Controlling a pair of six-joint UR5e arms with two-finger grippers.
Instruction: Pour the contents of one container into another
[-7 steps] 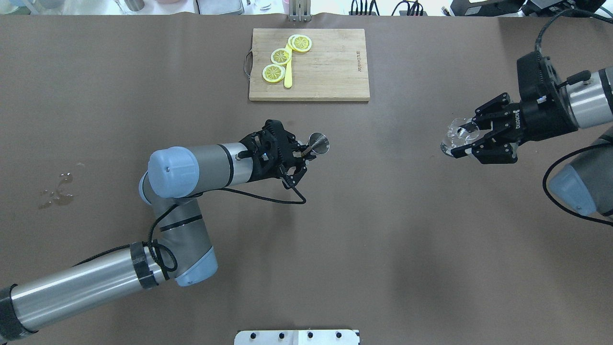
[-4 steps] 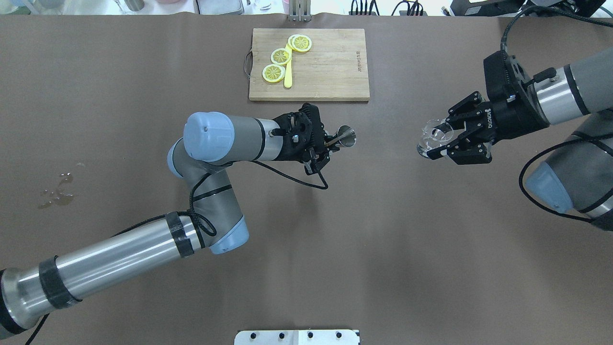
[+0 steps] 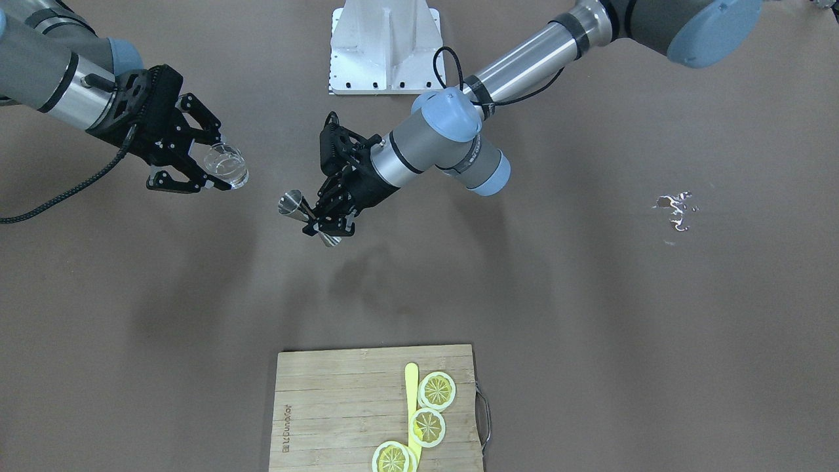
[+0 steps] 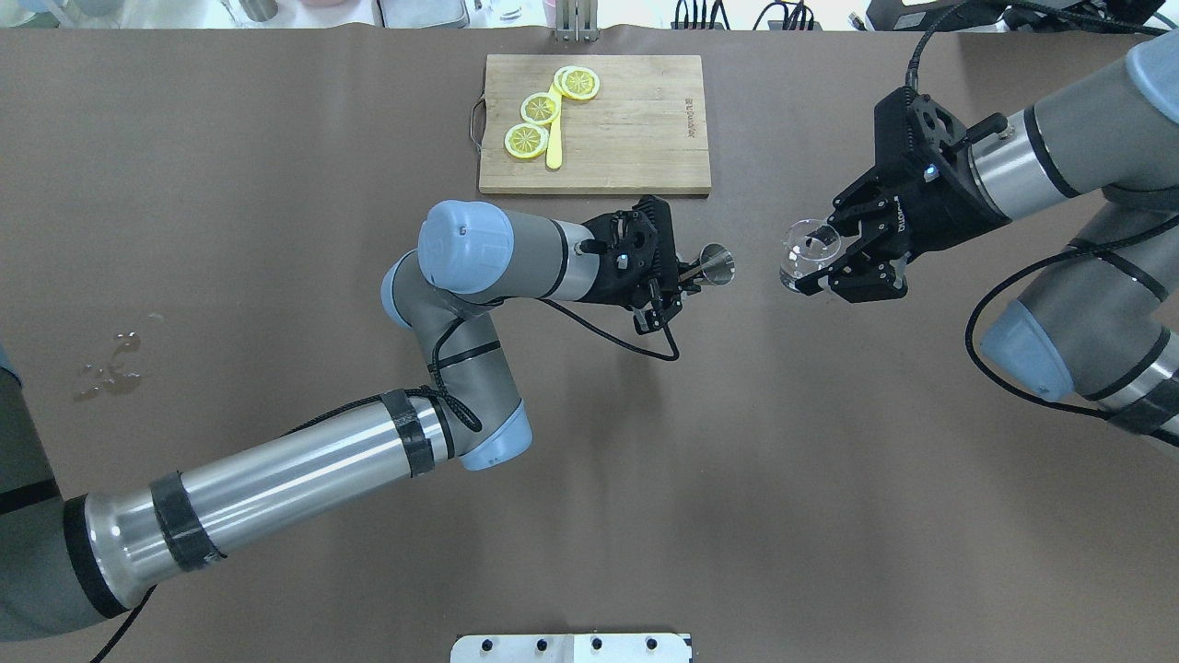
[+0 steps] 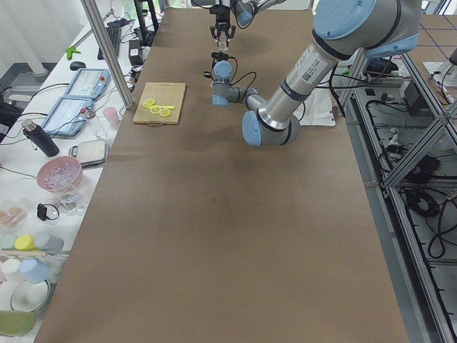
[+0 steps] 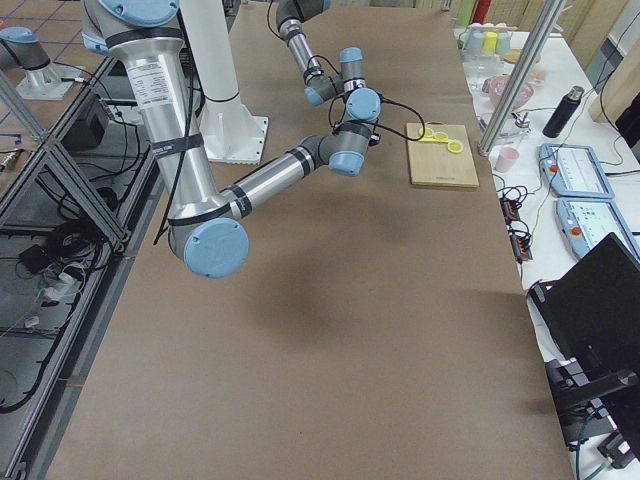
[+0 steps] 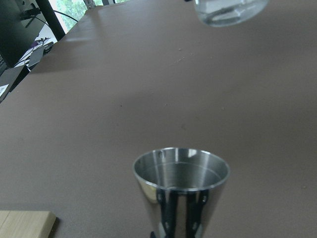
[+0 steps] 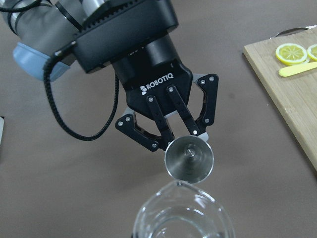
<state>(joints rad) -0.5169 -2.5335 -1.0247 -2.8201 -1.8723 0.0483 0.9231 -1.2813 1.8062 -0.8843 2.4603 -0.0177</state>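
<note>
The left tool [image 4: 686, 273] is clamped on the waist of a steel jigger [image 4: 717, 262]. The right tool [image 3: 208, 168] is closed around a clear glass [image 4: 806, 250]. Both vessels hang above the table [image 4: 589, 479], near its middle. In the overhead view the glass lies at 3 o'clock from the jigger, close but not touching.

The step in hand looks like the lining-up before the pour. In the left wrist view the glass sits high at 12 o'clock, beyond the jigger's open mouth, with a little clear liquid in its base. Whether the jigger holds anything I cannot tell.

If the glass is the pourer, the target is narrow. Its lip should come directly over the jigger's mouth before any tilting starts, and the tilt should be slow so a thin stream falls inside the rim. The jigger should sit level and steady. If the jigger pours instead, the wider glass forgives more, though its rim should sit under the jigger's lip first.

A wet patch [image 4: 110, 364] far out at 9 o'clock suggests a misjudged stream would land on the table. The cutting board [image 4: 645, 129] with lemon slices [image 4: 526, 140] at 11 o'clock is out of the way.
</note>
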